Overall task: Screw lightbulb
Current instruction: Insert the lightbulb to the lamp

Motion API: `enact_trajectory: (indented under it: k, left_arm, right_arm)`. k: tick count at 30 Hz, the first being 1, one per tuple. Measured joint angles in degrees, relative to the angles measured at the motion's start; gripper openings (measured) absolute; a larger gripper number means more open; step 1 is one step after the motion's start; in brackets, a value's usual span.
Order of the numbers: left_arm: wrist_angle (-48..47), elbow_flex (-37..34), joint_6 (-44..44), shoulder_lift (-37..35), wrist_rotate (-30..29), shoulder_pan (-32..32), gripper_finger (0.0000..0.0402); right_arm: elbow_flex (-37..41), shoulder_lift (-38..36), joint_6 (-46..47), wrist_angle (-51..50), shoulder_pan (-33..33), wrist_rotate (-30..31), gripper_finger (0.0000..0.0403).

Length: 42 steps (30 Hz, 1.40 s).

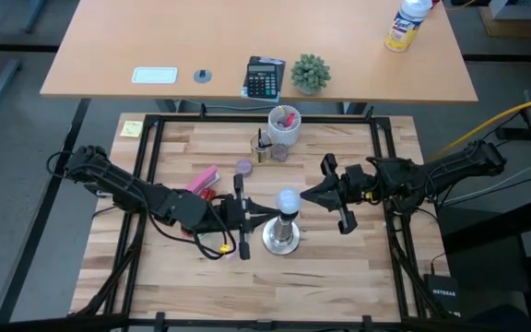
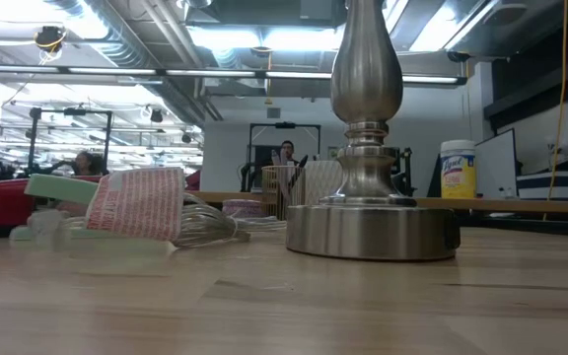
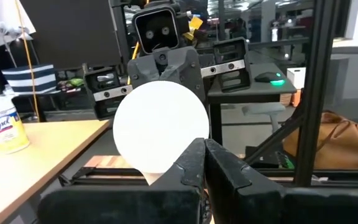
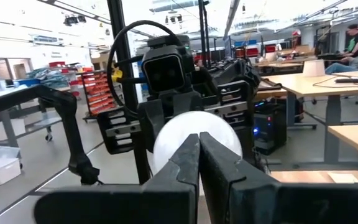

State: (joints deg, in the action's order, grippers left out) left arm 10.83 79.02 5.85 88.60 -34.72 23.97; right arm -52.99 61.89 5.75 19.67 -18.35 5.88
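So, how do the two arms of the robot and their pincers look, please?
Both arms are dark, almost black, built from jointed segments with black cables along them. The left pincer and the right pincer each end in two flat dark fingers that taper to a point. Behind the fingers sits a wide crossbar with silvery strips, and above it a boxy black camera housing. A small yellow piece shows under the left arm.

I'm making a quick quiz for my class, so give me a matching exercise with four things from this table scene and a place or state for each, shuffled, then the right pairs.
Things:
1. lightbulb
2. left gripper
3. right gripper
4. calculator

Places or states:
A. shut, at the stand's left side
B. lying on the far desk beside a small potted plant
C. sitting on top of the silvery socket stand
D. shut, just right of the white globe

Pairs: 1-C, 2-A, 3-D, 4-B
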Motion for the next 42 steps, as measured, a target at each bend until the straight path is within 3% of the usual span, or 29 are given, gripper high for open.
enact_trajectory:
  k: [11, 27, 31, 42]
  left_arm:
    - [-0.67, 0.04, 0.76, 0.01, -2.79, -0.15, 0.0003]
    - [-2.32, 0.04, 2.17, -0.39, -2.34, 2.0, 0.0003]
    - [-1.21, 0.04, 2.4, -1.08, -2.23, 2.69, 0.0003]
    - [0.13, 0.04, 2.71, -1.11, -1.68, 2.45, 0.0003]
  right_arm:
    - [0.02, 0.33, 2.17, -0.97, -0.11, -3.57, 0.0014]
    - [0.07, -2.59, 2.8, 0.3, -0.07, -6.93, 0.0014]
    - [0.04, -4.39, 0.71, 0.52, -0.04, -6.23, 0.0014]
    - [0.0, -1.7, -0.74, -0.21, 0.02, 4.19, 0.0014]
